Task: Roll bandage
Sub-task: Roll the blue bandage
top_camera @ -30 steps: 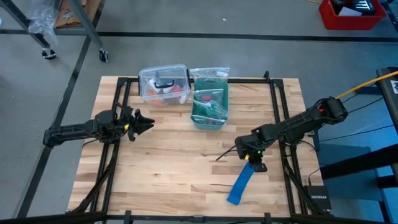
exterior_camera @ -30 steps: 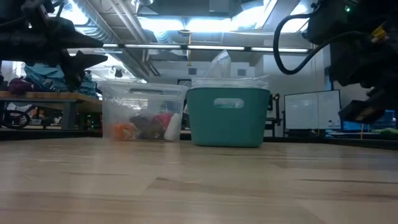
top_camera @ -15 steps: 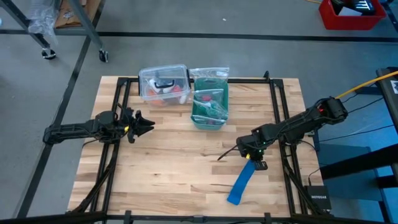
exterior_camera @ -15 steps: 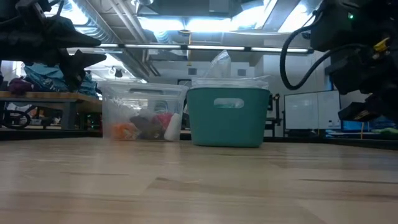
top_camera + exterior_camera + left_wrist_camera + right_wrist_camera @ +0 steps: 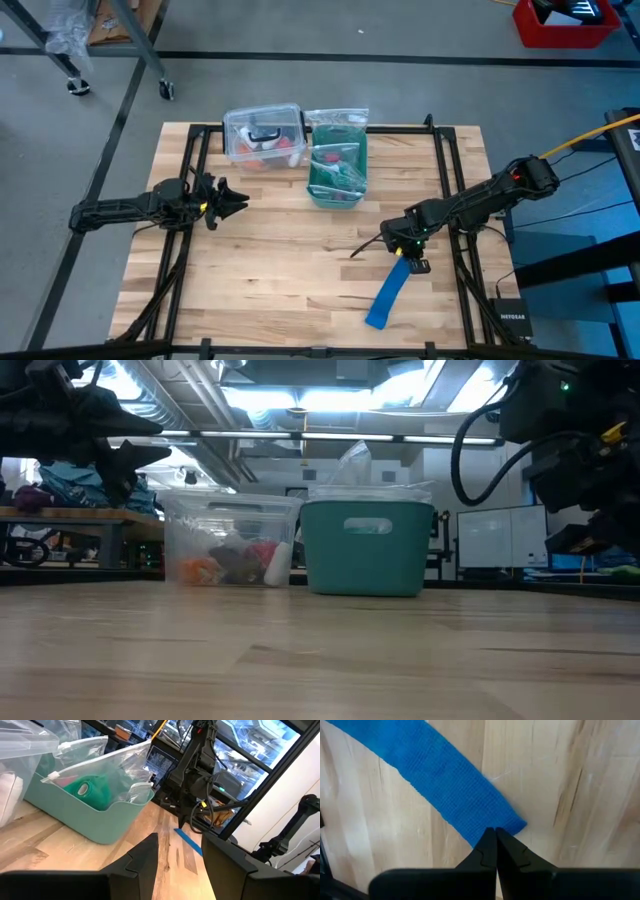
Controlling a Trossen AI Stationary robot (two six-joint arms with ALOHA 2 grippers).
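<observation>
The bandage was laid flat on the wooden surface, its end just below the right gripper. The left gripper was held aloft, fingers spread, well apart.

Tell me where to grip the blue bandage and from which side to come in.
Grip the bandage at its free end, coming straight down from above. It lies flat on the table, so only a top-down pinch at that short edge can probably lift it. The right gripper, fingers shut, is already at that end.
</observation>
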